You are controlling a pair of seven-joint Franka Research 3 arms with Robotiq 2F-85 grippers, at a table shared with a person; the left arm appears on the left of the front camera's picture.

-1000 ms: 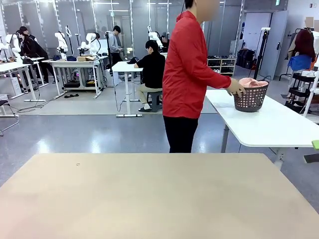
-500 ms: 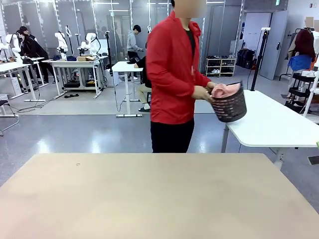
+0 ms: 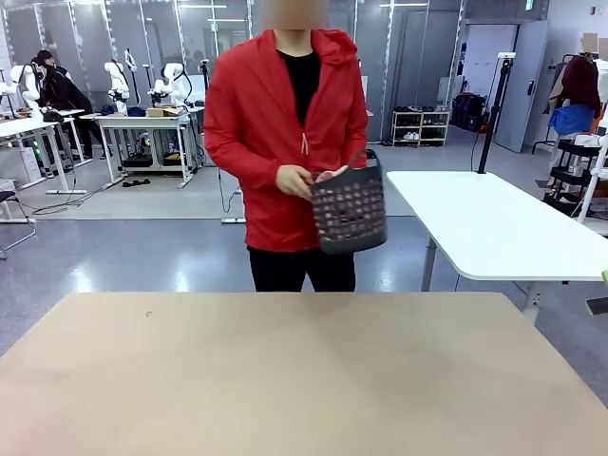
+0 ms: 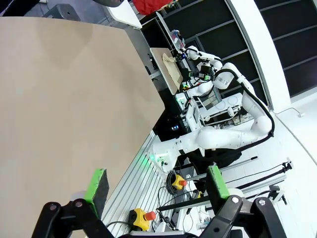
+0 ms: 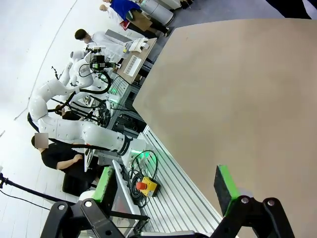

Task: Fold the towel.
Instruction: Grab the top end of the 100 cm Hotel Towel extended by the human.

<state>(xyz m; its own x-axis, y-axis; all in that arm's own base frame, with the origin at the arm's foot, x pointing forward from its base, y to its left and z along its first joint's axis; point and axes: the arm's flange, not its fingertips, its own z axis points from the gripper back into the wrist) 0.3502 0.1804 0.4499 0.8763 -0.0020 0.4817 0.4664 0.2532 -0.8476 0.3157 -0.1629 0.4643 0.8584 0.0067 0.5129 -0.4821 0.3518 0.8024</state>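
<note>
Basket (image 3: pixel 349 211) in person's (image 3: pixel 271 123) hands beyond table (image 3: pixel 285 380), contents hard to make out, left pincer (image 4: pixel 156 173) and right pincer (image 5: pixel 166 178) apart

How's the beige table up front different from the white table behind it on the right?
The beige matte tabletop spans the foreground, legs hidden; the white table stands farther back at right, its white legs showing. Beige corners look square, the white one's rounded. Both are flat.

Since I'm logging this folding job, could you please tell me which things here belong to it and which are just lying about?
Job: towel peeking from the black basket the person holds; left gripper and right gripper, jaws open; beige table.
Lying about: white table; emergency-stop button.
</note>
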